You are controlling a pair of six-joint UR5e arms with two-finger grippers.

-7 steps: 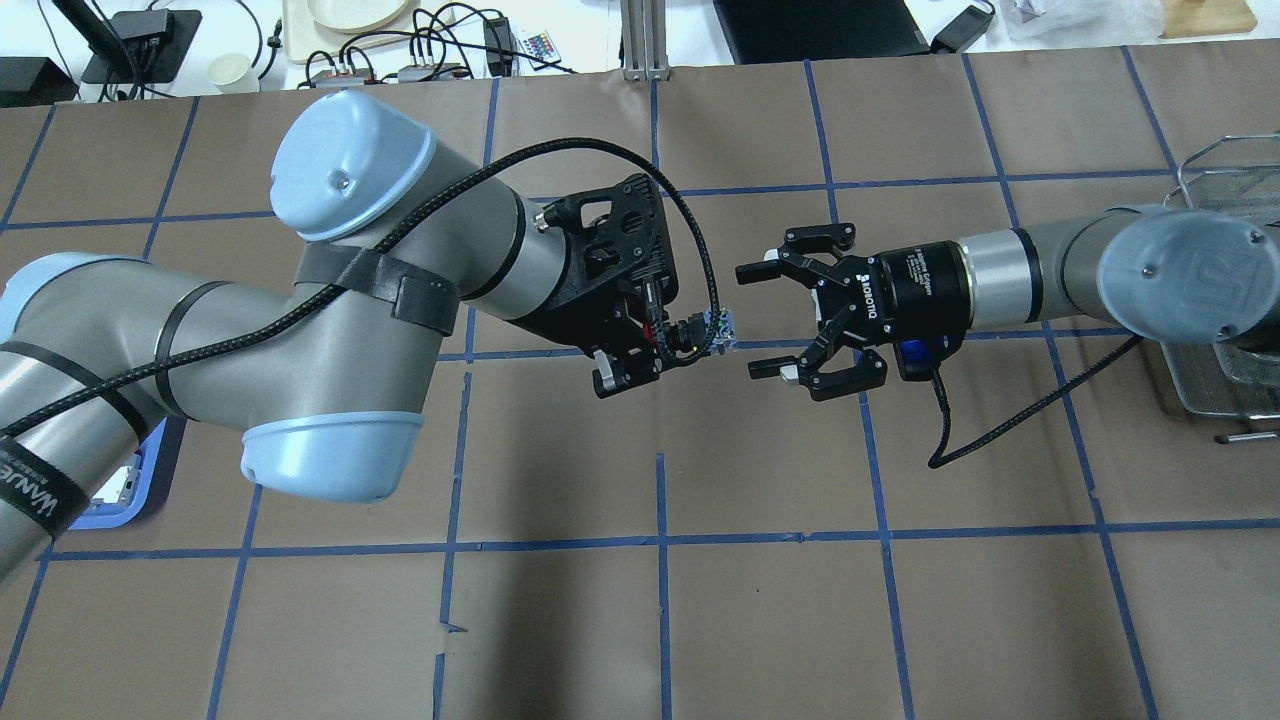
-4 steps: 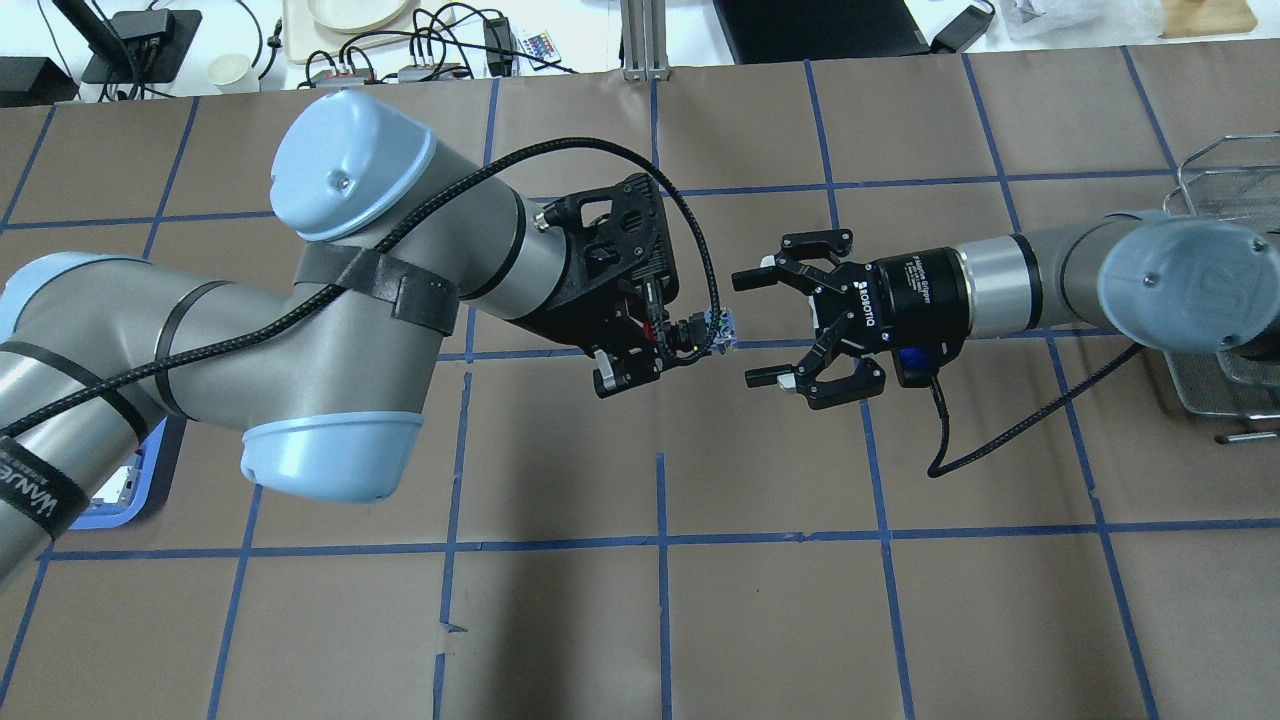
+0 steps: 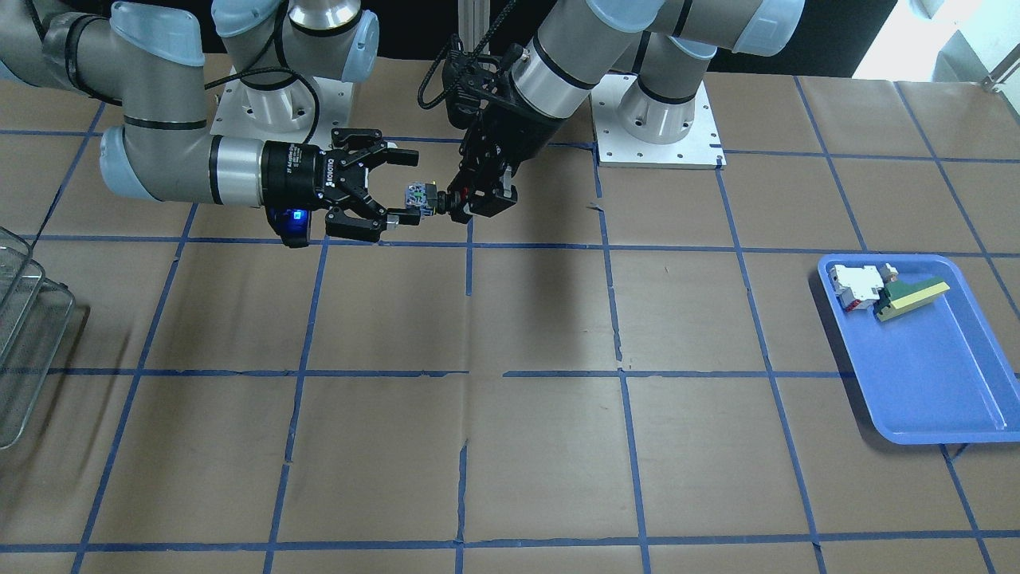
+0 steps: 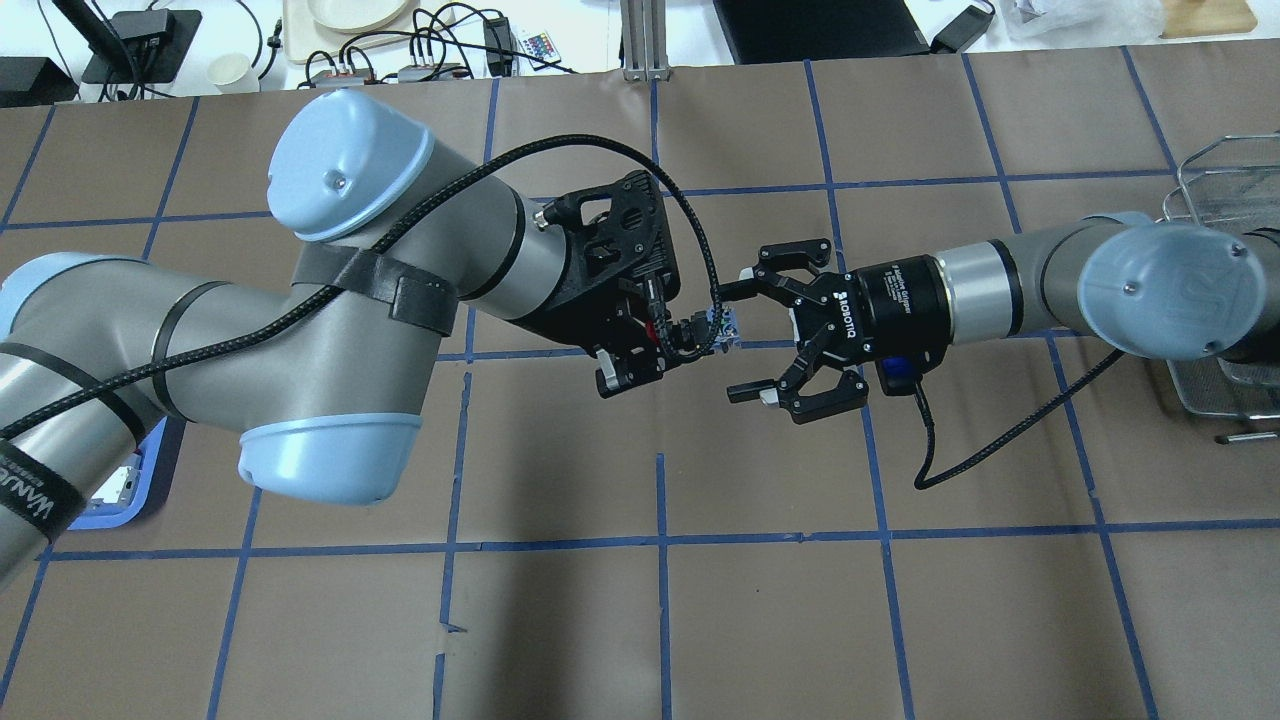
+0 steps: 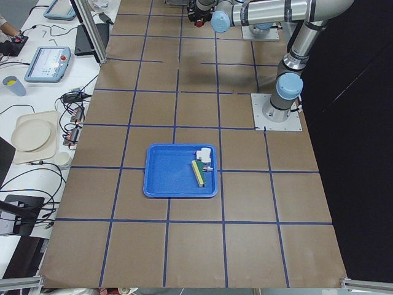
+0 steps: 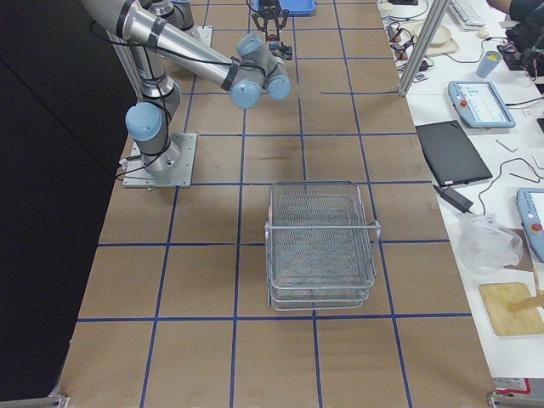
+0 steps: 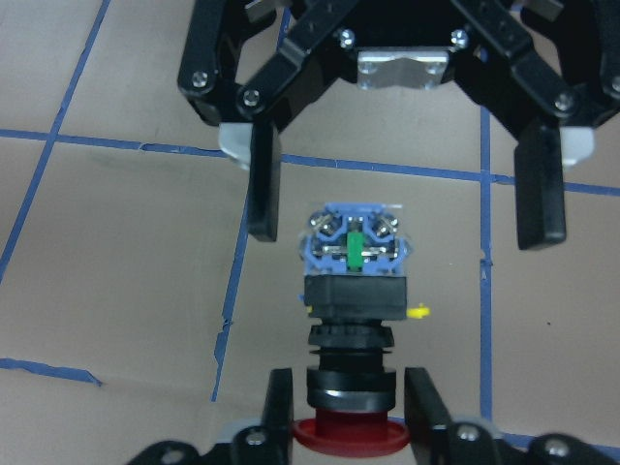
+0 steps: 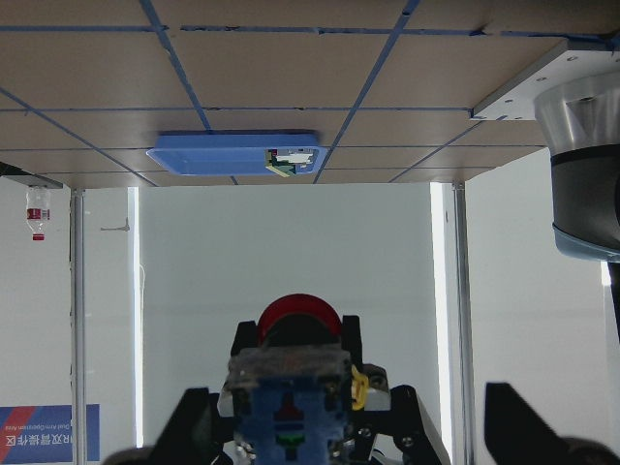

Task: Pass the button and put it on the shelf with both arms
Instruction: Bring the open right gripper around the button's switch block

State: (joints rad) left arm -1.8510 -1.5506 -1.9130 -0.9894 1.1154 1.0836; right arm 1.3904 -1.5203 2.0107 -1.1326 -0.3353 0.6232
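Note:
The button [image 4: 712, 330] has a red cap, a black body and a blue-green terminal block; it is held in mid-air over the table's middle. My left gripper [image 4: 690, 342] is shut on its red cap, as the left wrist view [image 7: 351, 417] shows. My right gripper [image 4: 742, 340] is open, and its fingers [image 7: 262, 194] straddle the terminal block's end without touching it. The block lies nearer one finger. The front view shows the button [image 3: 422, 198] between both grippers. The wire-mesh shelf [image 6: 321, 246] stands at the table's right end.
A blue tray [image 3: 932, 383] at the table's left end holds a white-and-red switch block [image 3: 853, 285] and a green-and-yellow wedge [image 3: 912, 296]. The shelf's rim [image 4: 1220, 180] sits just behind my right arm's elbow. The brown table has blue tape lines.
My right gripper has moved left toward the button, still open, so its fingers now reach around the terminal block. My left gripper and the button have stayed in place.

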